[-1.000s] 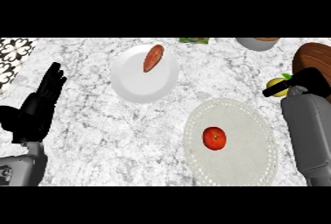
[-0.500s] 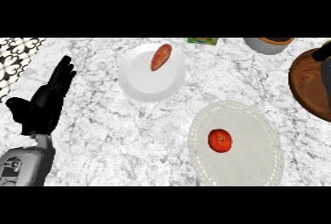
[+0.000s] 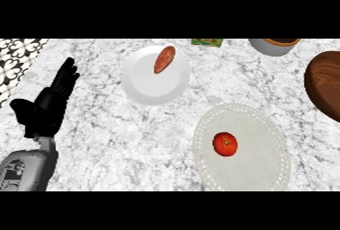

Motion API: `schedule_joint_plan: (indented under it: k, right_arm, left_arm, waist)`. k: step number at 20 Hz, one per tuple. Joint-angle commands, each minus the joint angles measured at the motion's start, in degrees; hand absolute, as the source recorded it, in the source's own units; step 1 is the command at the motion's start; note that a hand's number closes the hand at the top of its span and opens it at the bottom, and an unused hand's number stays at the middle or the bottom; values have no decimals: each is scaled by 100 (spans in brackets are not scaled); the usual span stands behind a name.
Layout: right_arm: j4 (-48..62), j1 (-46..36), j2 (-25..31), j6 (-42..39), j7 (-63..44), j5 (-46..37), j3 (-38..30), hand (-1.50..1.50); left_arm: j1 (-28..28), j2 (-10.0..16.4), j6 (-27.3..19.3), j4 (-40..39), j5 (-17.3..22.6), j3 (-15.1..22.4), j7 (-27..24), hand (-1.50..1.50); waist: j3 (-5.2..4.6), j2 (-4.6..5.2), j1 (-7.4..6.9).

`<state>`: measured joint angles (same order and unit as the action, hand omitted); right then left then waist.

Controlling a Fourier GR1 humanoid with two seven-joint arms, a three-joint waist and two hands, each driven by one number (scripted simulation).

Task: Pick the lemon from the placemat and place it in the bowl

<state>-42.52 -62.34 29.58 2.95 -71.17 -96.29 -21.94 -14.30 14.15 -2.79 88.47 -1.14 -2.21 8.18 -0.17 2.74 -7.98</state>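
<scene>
Your left hand (image 3: 45, 108) stands at the view's left side on its grey forearm. It is at rest, with its black fingers straight, spread a little and pointing up, and it holds nothing. Your right hand shows nowhere, so you cannot tell from here what it is doing or carrying.

Past the left hand is bare white-and-grey marble counter (image 3: 113, 148). Beyond that sits a round white plate (image 3: 147, 87) with an orange-red oblong vegetable (image 3: 164, 59) lying near its upper rim.

Nearer you and to the right is the pale oval woven placemat (image 3: 259, 173). Only a round red fruit (image 3: 225, 144) rests on it, near the middle. You will find no lemon on the placemat or anywhere else in view.

The dark brown wooden bowl (image 3: 324, 85) is cut off by the right edge, and the part that shows holds no lemon. A grey cup (image 3: 274, 46) sits at the top edge beside it.

My reading is that the pick looks done, since the mat carries no lemon. Whether the lemon has reached the bowl you cannot confirm, because most of the bowl and the right hand lie out of view.
</scene>
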Motion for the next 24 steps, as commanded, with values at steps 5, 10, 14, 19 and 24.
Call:
schedule_joint_plan:
  k: [5, 10, 14, 19, 24]
  right_arm:
    - [251, -179, -160, 955, -1403, -674, -682, 150]
    - [289, 200, -316, 1545, -1261, -769, -1099, 150]
    - [345, 409, -352, 1853, -1073, -931, -1346, 150]
    - [350, 943, -467, 2496, -779, -901, -1789, 150]
    - [606, 1159, -660, 2116, -934, -246, -2915, 150]
  left_arm:
    - [28, 63, 2, -25, 68, -153, -1, 0]
    - [170, -37, -156, -72, -66, -116, -42, 0]
    - [220, 85, -66, -206, 86, -344, -90, 0]
    - [477, 97, -40, 189, 105, -307, 60, 0]
    - [280, 160, -53, -75, 110, -427, 2, 0]
  waist:
    - [26, -45, 184]
    - [33, -92, 380]
    - [27, -131, 471]
    - [34, -194, 483]
    - [36, -188, 633]
